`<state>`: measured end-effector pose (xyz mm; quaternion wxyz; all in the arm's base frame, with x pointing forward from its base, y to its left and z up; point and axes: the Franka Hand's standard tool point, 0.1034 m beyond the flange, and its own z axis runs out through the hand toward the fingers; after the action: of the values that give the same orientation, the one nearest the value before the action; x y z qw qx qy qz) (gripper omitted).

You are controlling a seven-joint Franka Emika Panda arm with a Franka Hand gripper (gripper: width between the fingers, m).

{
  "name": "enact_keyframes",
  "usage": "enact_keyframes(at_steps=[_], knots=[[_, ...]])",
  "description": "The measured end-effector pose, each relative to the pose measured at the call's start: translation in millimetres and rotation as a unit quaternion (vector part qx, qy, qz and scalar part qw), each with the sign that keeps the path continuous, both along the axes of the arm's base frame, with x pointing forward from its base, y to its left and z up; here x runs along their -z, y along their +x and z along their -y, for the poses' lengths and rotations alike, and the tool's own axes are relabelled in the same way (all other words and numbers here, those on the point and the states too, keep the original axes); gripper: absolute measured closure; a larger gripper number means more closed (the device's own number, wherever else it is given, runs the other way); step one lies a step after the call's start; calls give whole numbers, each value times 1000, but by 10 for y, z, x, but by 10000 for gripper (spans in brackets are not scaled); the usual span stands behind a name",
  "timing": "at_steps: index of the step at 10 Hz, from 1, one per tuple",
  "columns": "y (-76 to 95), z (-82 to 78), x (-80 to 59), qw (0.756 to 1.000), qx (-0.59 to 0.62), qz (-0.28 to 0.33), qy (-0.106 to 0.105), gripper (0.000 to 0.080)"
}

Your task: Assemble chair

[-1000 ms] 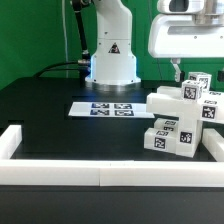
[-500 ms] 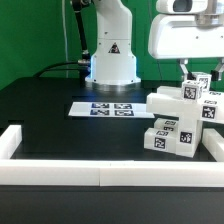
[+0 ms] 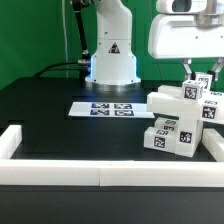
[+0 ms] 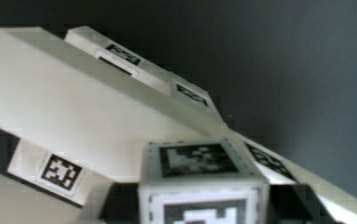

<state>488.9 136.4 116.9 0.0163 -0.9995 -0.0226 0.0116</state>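
You can see the chair (image 3: 180,122) sitting on the black table (image 3: 60,120), just to the exterior view's right of the marker board (image 3: 104,108) and close behind the white border rail (image 3: 100,177) that runs along the near edge. It is a stack of chunky white blocks, each carrying small black-and-white tags, with a lower block in front and taller pieces rising behind it.

Look at the gripper (image 3: 197,72): it hangs straight above the chair's tallest part, and its fingers have come together on the top of a tagged upright block (image 3: 193,93) there (the pads are partly hidden by the block itself, so the exact contact line is hard to make out). The jaws stand closed on that piece.

From the wrist view you get the same block (image 4: 201,185) very close, its tagged faces filling the foreground, with a broad white panel (image 4: 86,100) of the chair slanting away behind it.

The robot's base (image 3: 112,50) stands behind the marker board.
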Motion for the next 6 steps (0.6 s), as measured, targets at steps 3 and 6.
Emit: enact_keyframes(at_steps=[3,6], knots=[[-1,-3,1,993,116,-4,-2,512],[-2,-7,1,977,213,-7,-4,512]])
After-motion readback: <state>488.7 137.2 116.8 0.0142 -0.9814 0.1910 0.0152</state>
